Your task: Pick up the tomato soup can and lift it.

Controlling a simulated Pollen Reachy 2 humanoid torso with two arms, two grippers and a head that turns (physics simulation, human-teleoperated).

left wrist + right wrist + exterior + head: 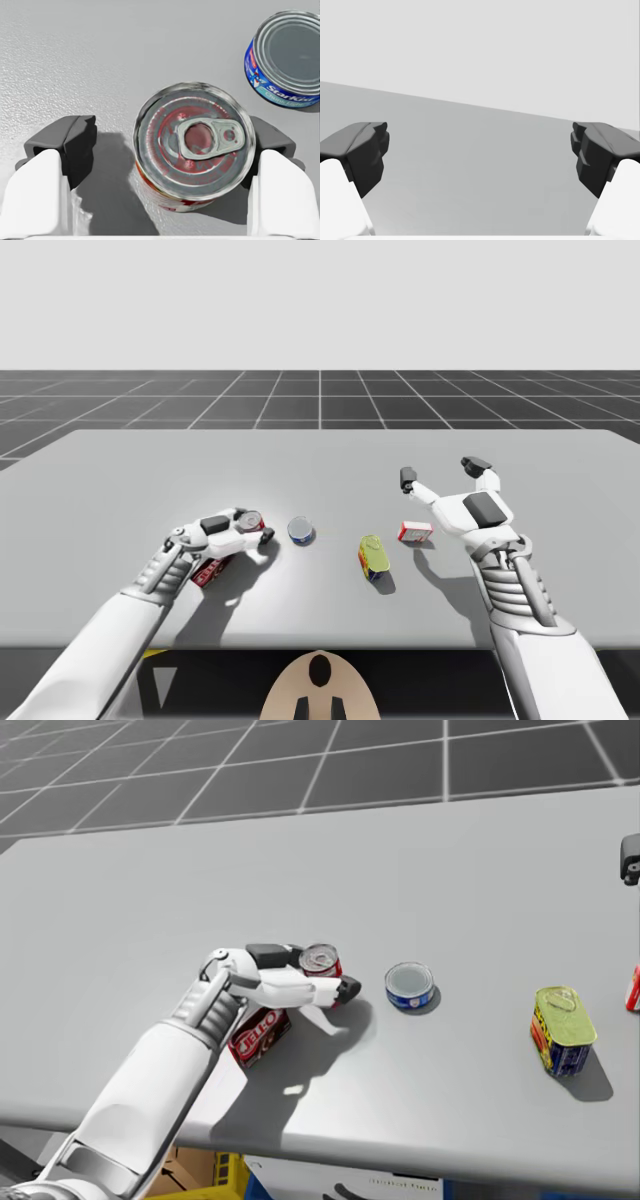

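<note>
My left gripper (170, 150) is low over the gray table (320, 455), and its fingers are open wide. The soup can (195, 150) is between them. It stands up straight on the table, with its shiny top and pull ring facing up at me. One finger (270, 145) looks like it is pressed against the side of the can. The other finger (75, 145) is not touching it, and I can see a strip of table and shadow between them. So I am not holding the can.

A red box (258, 1037) lies flat on the table under my left wrist, just beside the soup can. A short blue can (409, 985) stands near the soup can, past my gripper and apart from it. A yellow can (561, 1028) is further over, toward my right arm. A small red and white box (415, 531) sits near my right wrist.

My right gripper (440, 471) is up above the table, well apart from the soup can. Its fingers are spread wide with nothing in them.
</note>
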